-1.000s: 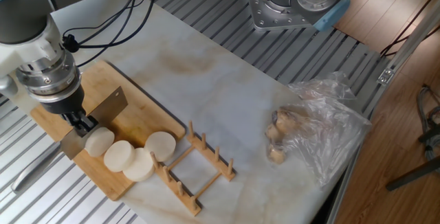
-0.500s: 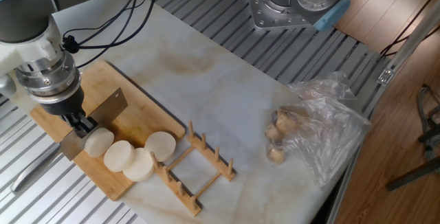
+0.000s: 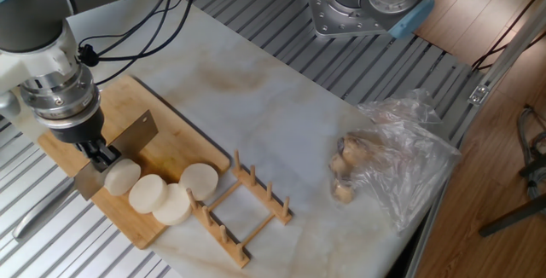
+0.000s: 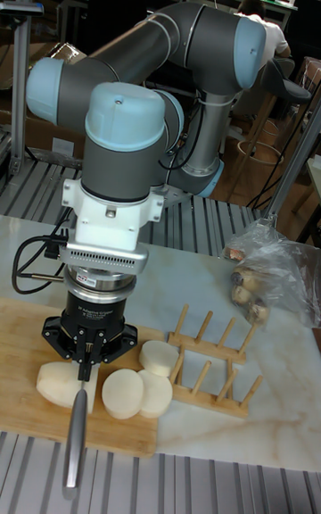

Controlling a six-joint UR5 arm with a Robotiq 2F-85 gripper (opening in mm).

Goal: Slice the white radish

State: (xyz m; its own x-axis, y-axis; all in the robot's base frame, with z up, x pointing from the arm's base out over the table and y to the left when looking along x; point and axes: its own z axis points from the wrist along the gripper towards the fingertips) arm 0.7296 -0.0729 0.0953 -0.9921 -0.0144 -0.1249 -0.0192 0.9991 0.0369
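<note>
Progress: several round discs [image 3: 175, 199] already lie cut on the wooden cutting board [image 3: 175, 146], lower left of the fixed view; I count about three, two overlapping and one apart near the rack
What is left: an uncut stub of the white radish [image 4: 61, 384] lies on the board in the lower left of the tall view, so I judge the slicing well along but not finished
Tool state: the tool [image 3: 101, 153] is closed on the top edge of a knife [image 3: 119, 148], its blade set down at the cut end of the stub
Knife: flat, dull-grey metal blade, rectangular like a cleaver; a long slim metal handle [image 4: 77, 436] runs toward the frame bottom in the tall view
Radish texture: creamy white, smooth, matte; thick discs with clean flat faces
Board: light bamboo-toned wood, rounded corners, fine grain
Rack [image 3: 243, 205]: pale wooden dish rack with upright pegs, touching the board's right edge
Desk [image 3: 281, 116]: pale marble-look slab, faintly stained, on ribbed metal
Bag [image 3: 401, 154]: crinkled clear plastic around brownish lumps, well apart at right
</note>
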